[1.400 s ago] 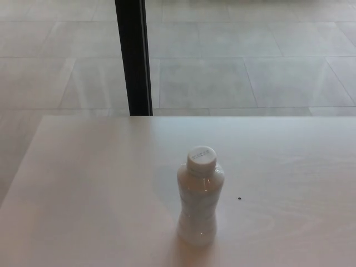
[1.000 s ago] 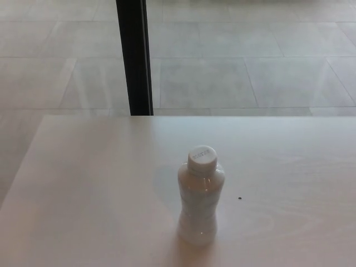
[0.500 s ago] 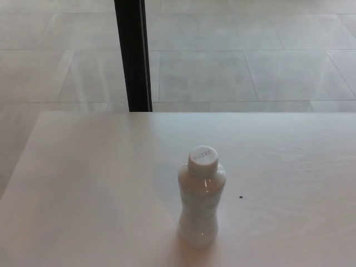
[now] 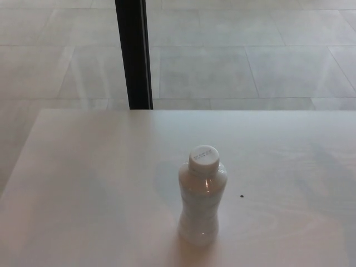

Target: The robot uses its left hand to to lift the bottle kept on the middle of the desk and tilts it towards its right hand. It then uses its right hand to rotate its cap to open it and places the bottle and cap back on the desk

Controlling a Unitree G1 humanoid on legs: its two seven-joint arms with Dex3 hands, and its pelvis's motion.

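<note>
A white plastic bottle [image 4: 201, 203] stands upright near the middle of the pale desk [image 4: 83, 189]. Its white cap [image 4: 203, 157] sits closed on the neck. Neither of my hands shows in the head view, and no arm reaches into the picture.
A small dark speck [image 4: 242, 196] lies on the desk just right of the bottle. A black vertical post [image 4: 133, 53] rises behind the desk's far edge. Grey floor tiles [image 4: 250, 50] lie beyond. The desk's left edge runs diagonally at the picture's left.
The whole picture has shifted up a little, so the camera has moved. The bottle stands in the same spot on the desk.
</note>
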